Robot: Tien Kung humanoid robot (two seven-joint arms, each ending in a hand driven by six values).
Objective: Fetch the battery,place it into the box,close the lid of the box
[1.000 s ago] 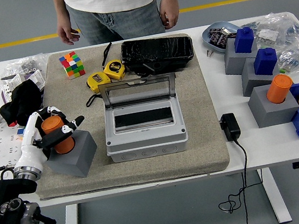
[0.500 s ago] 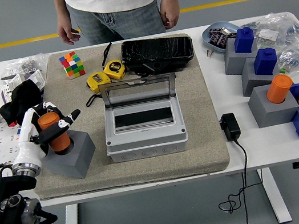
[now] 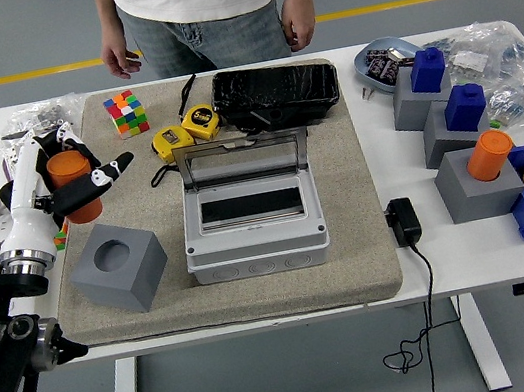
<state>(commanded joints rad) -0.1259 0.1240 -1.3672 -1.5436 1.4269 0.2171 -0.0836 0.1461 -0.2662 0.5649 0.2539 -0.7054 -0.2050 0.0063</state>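
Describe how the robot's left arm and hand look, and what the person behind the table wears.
The left hand has a white shell with black fingertips and black joints. Its wrist ends in a silver metal ring, and the left arm below is black, built of rounded joint housings with a thin black cable beside it. The person wears a white T-shirt and blue jeans.

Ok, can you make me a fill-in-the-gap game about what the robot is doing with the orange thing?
1. The left hand holds an orange cylinder battery of the colour ____.
2. The round socket in the grey block holder is now ____.
3. The clear lid of the grey plastic box stands ____.
4. The multicoloured puzzle cube lies on the beige ____.

Missing words: orange; empty; open; mat
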